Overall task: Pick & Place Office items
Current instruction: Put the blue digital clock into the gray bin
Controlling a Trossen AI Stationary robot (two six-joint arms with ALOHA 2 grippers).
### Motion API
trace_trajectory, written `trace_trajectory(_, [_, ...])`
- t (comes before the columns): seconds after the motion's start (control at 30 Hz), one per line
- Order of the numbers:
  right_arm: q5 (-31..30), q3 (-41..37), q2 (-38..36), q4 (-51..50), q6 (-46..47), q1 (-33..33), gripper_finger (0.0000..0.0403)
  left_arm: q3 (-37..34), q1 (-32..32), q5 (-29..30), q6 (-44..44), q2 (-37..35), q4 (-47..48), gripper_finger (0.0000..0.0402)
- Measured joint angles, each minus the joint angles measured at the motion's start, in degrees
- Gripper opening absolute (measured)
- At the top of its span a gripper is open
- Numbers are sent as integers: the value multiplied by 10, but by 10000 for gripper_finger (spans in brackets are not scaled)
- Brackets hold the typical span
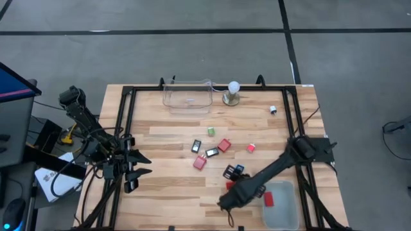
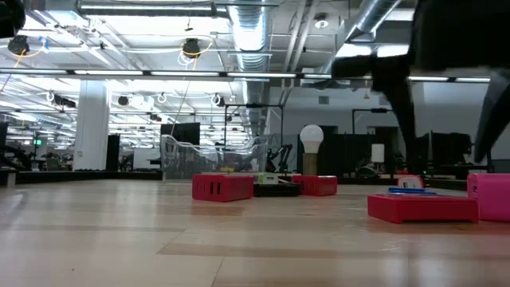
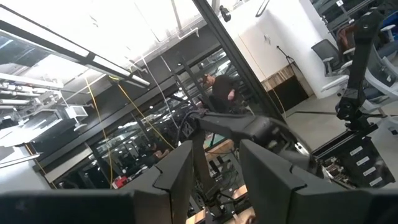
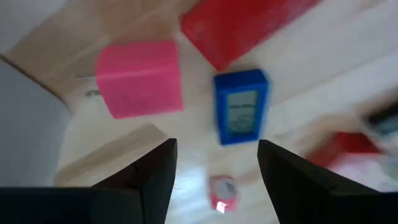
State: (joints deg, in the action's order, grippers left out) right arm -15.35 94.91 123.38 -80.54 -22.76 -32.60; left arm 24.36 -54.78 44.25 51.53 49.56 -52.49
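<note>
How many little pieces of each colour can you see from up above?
Red or pink pieces: 5
Black-and-white pieces: 2
Blue piece: 1
Green piece: 1
White piece: 1
Total: 10, and the right arm may hide more.

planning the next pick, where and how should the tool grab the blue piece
Grip the blue piece across its two long sides, coming straight down. It lies flat, apart from the pink block and red block, and the open right tool hovers above it.
</note>
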Motion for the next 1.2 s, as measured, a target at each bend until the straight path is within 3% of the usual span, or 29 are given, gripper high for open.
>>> trace_trajectory(0.1, [34,0,4,14,0,24,217,0,0,0,0,0,0,129])
trace_trajectory(0.7, [58,-12,-4,66,-89,87,217,0,0,3,-8,0,1,129])
trace_trajectory(1.2, [76,-104,-11,171,-72,46,217,0,1,2,-14,0,1,129])
